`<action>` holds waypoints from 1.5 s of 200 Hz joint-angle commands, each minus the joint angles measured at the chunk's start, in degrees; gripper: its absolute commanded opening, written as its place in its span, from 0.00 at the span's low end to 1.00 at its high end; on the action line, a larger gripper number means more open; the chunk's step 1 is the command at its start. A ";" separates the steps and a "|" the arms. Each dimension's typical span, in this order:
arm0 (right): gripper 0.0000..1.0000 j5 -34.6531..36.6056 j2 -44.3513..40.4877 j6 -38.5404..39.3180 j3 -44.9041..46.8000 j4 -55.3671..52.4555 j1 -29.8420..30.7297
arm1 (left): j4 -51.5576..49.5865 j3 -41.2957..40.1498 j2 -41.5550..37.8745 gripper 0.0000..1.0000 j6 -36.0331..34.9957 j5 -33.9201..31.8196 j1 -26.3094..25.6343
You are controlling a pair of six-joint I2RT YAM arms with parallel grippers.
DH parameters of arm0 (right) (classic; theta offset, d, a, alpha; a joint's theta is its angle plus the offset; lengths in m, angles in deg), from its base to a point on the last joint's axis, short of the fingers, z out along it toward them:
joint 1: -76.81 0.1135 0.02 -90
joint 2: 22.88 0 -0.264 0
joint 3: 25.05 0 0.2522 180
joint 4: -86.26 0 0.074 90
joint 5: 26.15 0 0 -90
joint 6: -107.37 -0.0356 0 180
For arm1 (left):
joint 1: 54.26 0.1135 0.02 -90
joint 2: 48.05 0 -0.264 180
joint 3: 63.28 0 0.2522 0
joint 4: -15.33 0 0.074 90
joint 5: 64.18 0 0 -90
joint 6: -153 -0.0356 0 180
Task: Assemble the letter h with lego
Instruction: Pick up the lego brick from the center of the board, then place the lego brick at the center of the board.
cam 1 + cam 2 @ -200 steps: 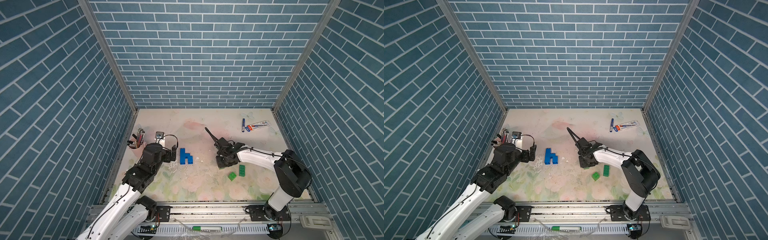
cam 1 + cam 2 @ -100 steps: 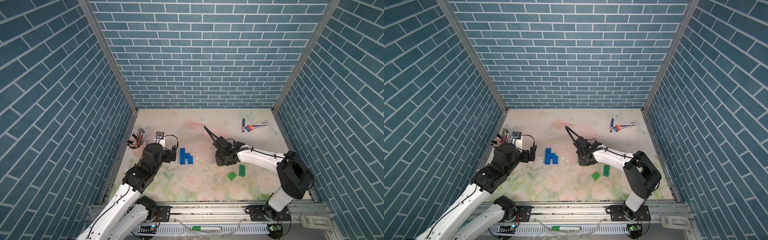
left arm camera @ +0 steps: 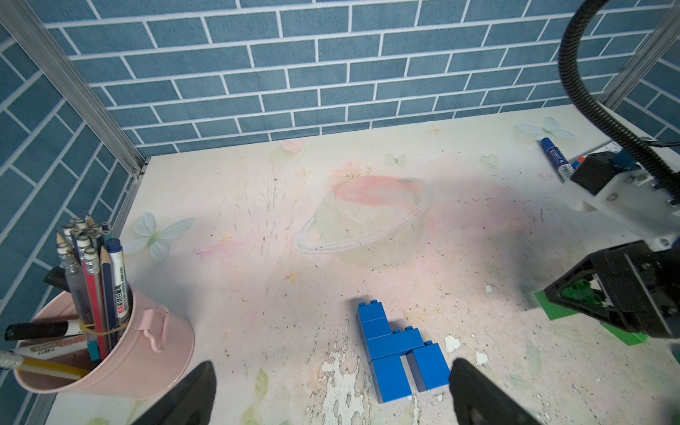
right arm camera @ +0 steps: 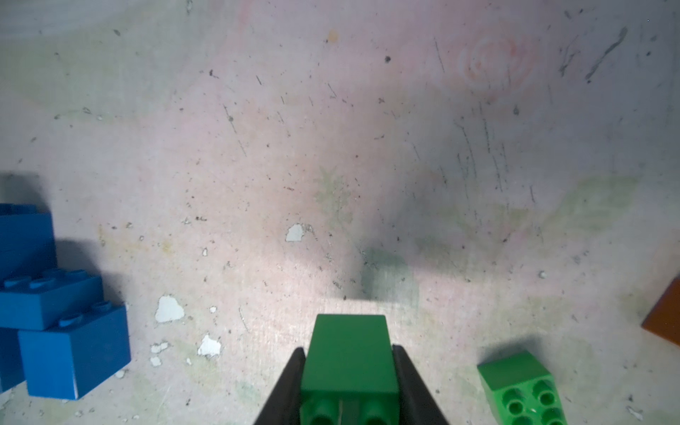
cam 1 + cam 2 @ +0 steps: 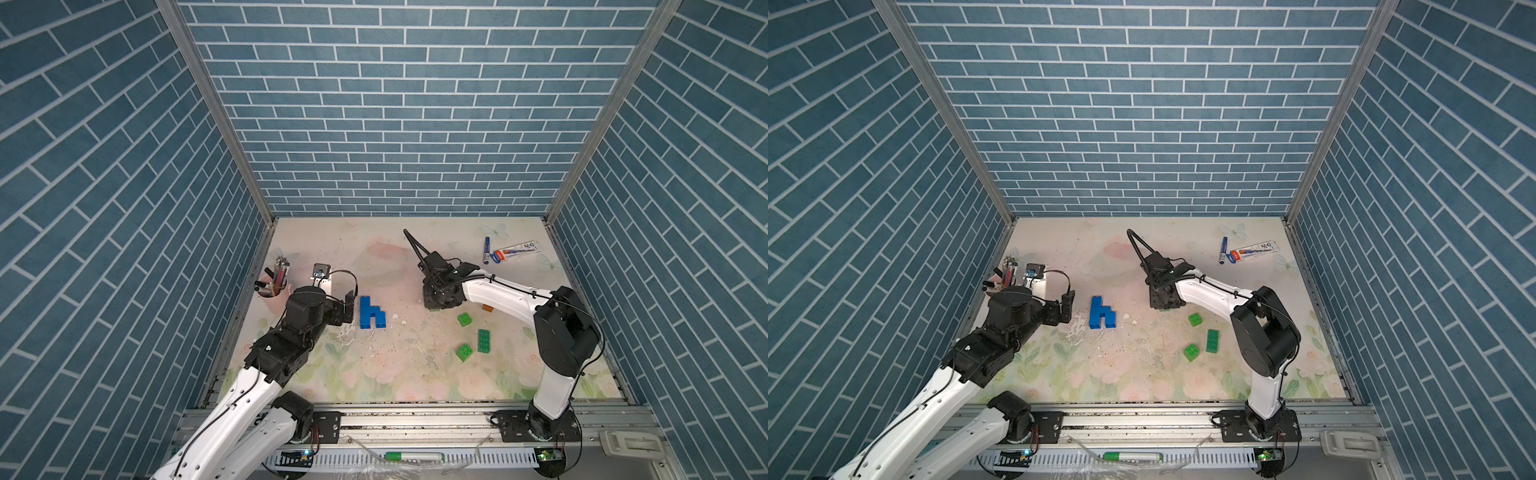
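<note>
Blue lego bricks joined into an h shape (image 5: 371, 313) (image 5: 1101, 313) (image 3: 397, 349) lie flat on the table left of centre. My left gripper (image 5: 348, 306) (image 3: 331, 364) is open beside the shape, touching nothing. My right gripper (image 5: 436, 304) (image 5: 1163, 304) (image 4: 349, 351) is shut on a green lego brick (image 4: 349, 342) just above the table, right of the h. Two square green bricks (image 5: 465, 319) (image 5: 464, 351) and a long green brick (image 5: 483, 340) lie loose near it. An orange brick (image 5: 487, 308) (image 4: 666, 320) peeks out beside the right arm.
A pink cup of pens (image 5: 274, 291) (image 3: 110, 353) stands by the left wall behind my left arm. A blue marker pen (image 5: 486, 249) and a flat packet (image 5: 517, 251) lie at the back right. Brick-pattern walls close in three sides.
My right gripper has drifted a little to the left and towards the back wall, still holding the green brick. The left arm and the blue h have not moved.
</note>
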 commanded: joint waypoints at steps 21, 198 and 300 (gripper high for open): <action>0.00 1.09 4.67 -3.76 -4.33 -5.10 -0.39 | -0.53 -0.10 -0.29 0.99 -0.51 0.48 -0.41; 0.34 -2.16 5.74 -6.45 -2.36 -2.62 -0.45 | -1.32 0.42 1.20 0.99 -0.28 1.48 -0.64; 0.84 -0.18 -4.60 -3.06 -3.99 -6.52 -0.32 | -2.32 1.19 1.20 0.99 0.57 1.48 -0.73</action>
